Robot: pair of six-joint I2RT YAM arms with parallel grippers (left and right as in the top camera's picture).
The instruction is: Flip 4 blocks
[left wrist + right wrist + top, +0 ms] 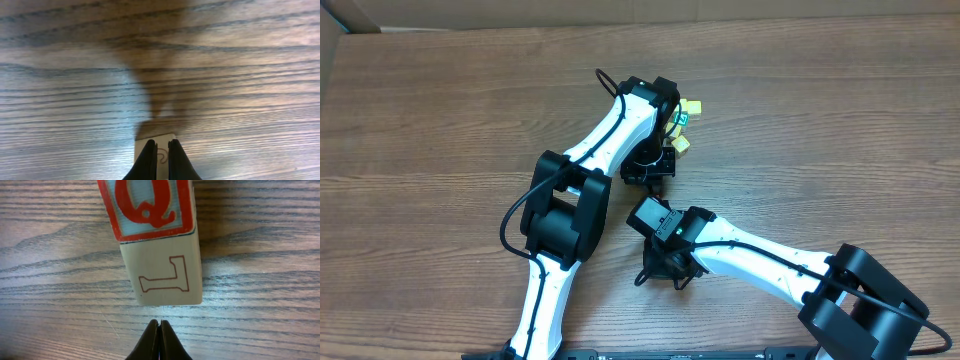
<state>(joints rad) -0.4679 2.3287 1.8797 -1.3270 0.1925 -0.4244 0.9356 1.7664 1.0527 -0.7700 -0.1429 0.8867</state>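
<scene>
Just short of Q block (160,255) on table (50,255), right gripper (159,322) clenched, empty. Left gripper (163,143) clenched over second pale block (141,144), perhaps touching. Light rigid wood; pinch opposite side faces.

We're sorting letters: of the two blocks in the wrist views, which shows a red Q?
The Q block, before the right tool: a red-framed Q face above an outlined L. The pale block at the left tool shows only a thin red curl.
</scene>
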